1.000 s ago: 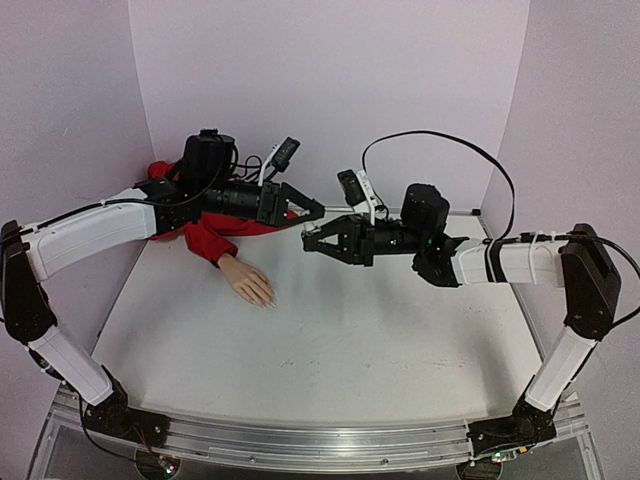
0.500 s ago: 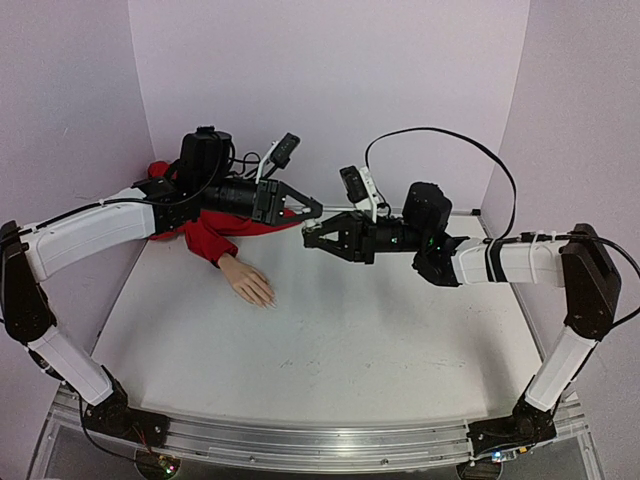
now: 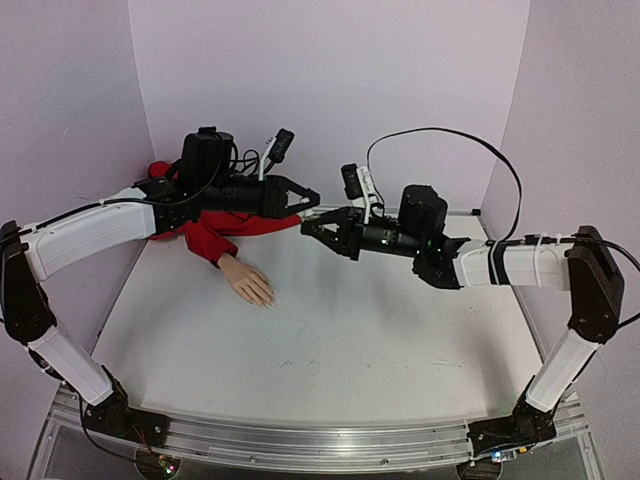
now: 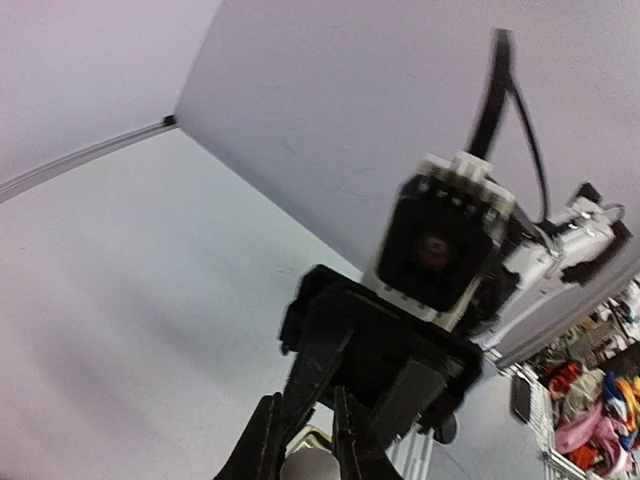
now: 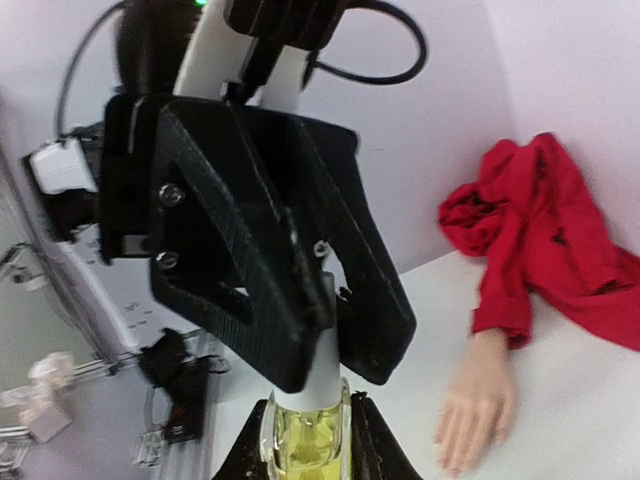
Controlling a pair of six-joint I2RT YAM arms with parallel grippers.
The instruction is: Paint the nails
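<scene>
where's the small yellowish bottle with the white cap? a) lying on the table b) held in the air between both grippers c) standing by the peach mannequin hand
b: the right gripper clamps the yellowish bottle and the left gripper pinches its white cap, mid-air.

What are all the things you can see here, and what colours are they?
mannequin hand: one, pale peach, lying on the table, left of middle
sleeve: one, red, bunched at the back left, running to the hand's wrist
bottle: one, yellowish, off the table, between the two grippers
cap: one, white, on the bottle's top
table: one, white, under everything
walls: pale lilac, at the back and both sides
left gripper: one, black, shut on the cap
right gripper: one, black, shut on the bottle
</scene>
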